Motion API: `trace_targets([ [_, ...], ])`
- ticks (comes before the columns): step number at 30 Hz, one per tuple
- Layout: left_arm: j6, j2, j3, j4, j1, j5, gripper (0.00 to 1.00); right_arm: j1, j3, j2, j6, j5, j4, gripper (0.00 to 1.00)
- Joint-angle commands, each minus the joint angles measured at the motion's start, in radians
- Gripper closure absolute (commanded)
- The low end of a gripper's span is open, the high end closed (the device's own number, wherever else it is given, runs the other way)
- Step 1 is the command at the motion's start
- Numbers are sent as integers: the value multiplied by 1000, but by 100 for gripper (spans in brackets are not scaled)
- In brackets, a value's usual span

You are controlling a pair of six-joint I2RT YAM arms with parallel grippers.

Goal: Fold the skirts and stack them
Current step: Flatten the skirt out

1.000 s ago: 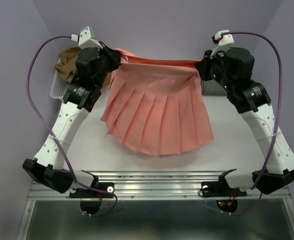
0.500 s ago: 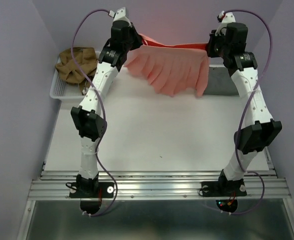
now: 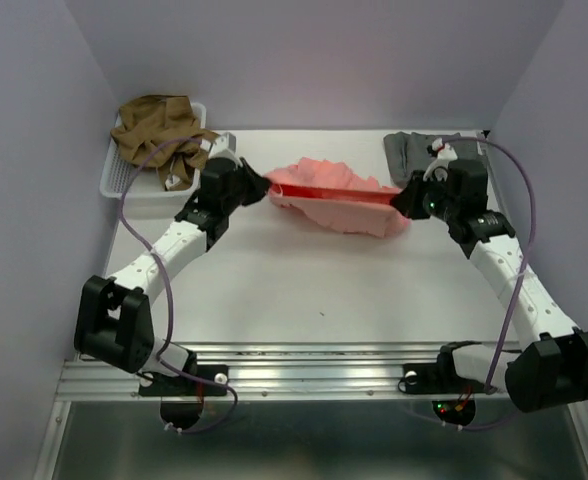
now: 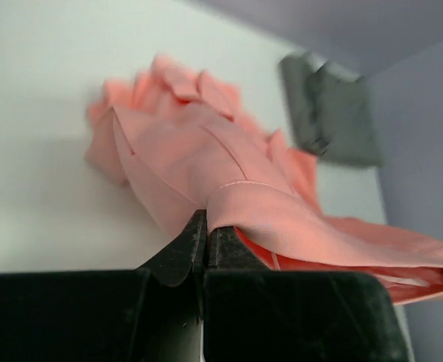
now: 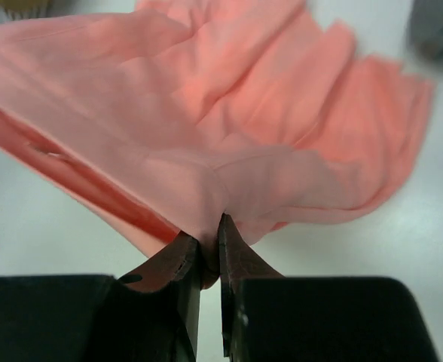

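The left fingers (image 4: 197, 235) pinch shut on the pink skirt (image 4: 206, 151). The right fingers (image 5: 223, 240) pinch shut on its other end. It sags onto the table (image 3: 304, 280) between them.

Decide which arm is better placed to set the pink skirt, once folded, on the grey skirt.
Probably right. The right gripper, shut on the pink skirt, sits beside the grey skirt; the left gripper holds the other end, nearer the basket.
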State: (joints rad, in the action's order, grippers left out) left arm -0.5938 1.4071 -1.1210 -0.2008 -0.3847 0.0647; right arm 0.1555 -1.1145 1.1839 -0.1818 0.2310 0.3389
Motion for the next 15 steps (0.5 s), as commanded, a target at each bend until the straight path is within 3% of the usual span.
trace_targets([
  [1,-87,-40,222,21,26,-172,100,-39,151,-114,-88,127,78,92],
  [4,-165,-164,354,115,-17,-261,100,-16,289,-283,-153,212,150,91],
  [10,-224,-350,526,196,-54,-281,100,-16,350,-386,-203,139,360,91],
  [15,-230,-358,517,199,-62,-270,100,-16,335,-391,-258,24,287,95],
])
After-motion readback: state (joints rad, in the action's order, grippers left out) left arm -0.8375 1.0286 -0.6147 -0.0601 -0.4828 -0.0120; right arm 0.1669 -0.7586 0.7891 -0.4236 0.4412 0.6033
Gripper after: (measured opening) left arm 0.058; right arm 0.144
